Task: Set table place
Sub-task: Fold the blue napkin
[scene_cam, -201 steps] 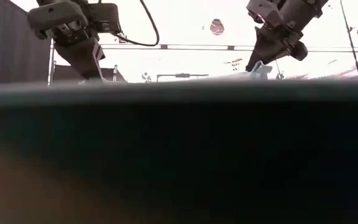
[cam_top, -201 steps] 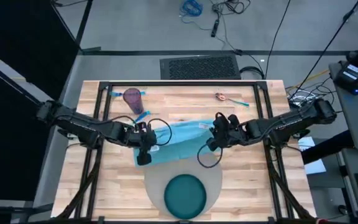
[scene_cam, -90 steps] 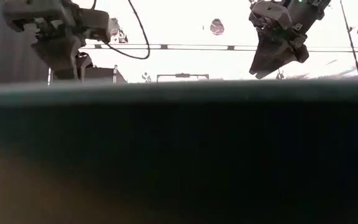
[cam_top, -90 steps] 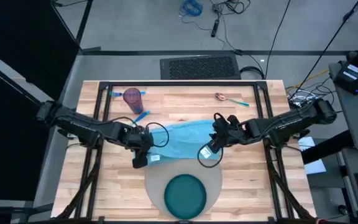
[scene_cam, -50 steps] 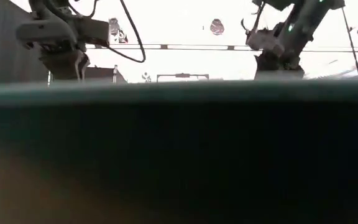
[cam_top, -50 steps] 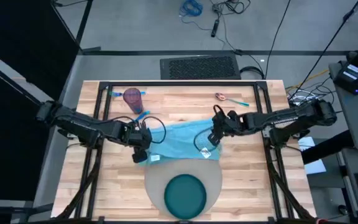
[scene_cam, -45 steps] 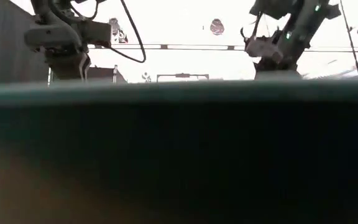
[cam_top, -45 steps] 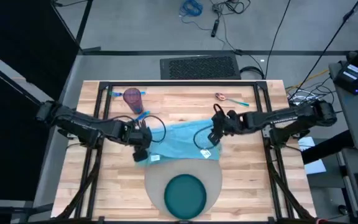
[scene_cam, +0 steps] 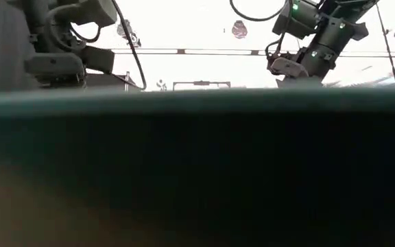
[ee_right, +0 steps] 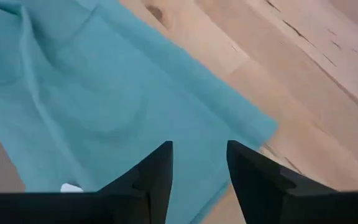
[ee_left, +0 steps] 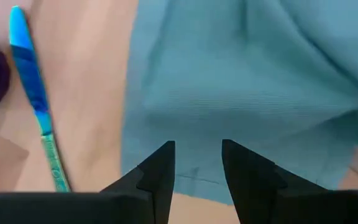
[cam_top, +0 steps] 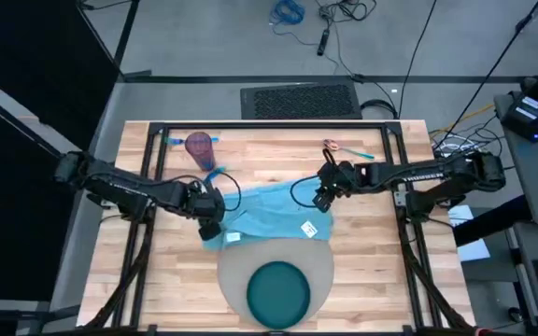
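The light blue napkin (cam_top: 269, 215) lies spread on the table (cam_top: 372, 261). Its near edge rests on the far rim of the round grey placemat (cam_top: 232, 271), which carries the dark teal plate (cam_top: 278, 291). My left gripper (cam_top: 211, 222) (ee_left: 197, 168) is open over the napkin's left near edge (ee_left: 185, 177), with nothing between its fingers. My right gripper (cam_top: 323, 194) (ee_right: 199, 171) is open above the napkin's right far part, near its corner (ee_right: 267, 129). In the low view the plate's dark rim (scene_cam: 197, 171) hides the table top.
A purple cup (cam_top: 199, 147) stands at the far left with a blue utensil (cam_top: 215, 173) (ee_left: 35, 106) just left of the napkin. A pink and blue utensil (cam_top: 344, 147) lies at the far right. A white tag (cam_top: 308, 227) lies on the napkin's near right corner.
My right gripper has drawn back toward the table's far edge, off the napkin's near right corner, which now lies flat with its white tag showing. My left gripper has shifted a little toward the far edge. The napkin stays spread on the table.
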Controlling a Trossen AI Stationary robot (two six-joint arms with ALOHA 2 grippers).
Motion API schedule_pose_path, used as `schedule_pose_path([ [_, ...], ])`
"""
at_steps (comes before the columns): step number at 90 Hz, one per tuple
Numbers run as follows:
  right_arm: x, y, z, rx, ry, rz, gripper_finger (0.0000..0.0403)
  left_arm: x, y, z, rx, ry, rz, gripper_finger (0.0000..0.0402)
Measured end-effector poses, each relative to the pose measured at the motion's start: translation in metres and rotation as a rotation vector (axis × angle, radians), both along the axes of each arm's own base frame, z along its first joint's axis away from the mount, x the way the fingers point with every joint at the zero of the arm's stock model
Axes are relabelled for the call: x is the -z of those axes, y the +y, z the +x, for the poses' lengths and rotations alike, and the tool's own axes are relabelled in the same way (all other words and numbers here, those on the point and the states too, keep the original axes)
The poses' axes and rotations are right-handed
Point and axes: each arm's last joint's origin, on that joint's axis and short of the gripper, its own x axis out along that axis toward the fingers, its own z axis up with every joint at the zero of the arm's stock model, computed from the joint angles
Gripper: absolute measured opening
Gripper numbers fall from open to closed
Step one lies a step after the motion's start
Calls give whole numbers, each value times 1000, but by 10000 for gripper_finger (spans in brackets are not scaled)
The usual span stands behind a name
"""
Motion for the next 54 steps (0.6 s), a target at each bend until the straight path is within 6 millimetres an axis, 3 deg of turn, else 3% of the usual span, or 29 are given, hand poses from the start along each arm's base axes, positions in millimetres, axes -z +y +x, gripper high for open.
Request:
schedule_pose_path([
  [54, -3, -1, 5, -17, -54, -20, 137, 1, 3, 14, 12, -102, -7, 118],
])
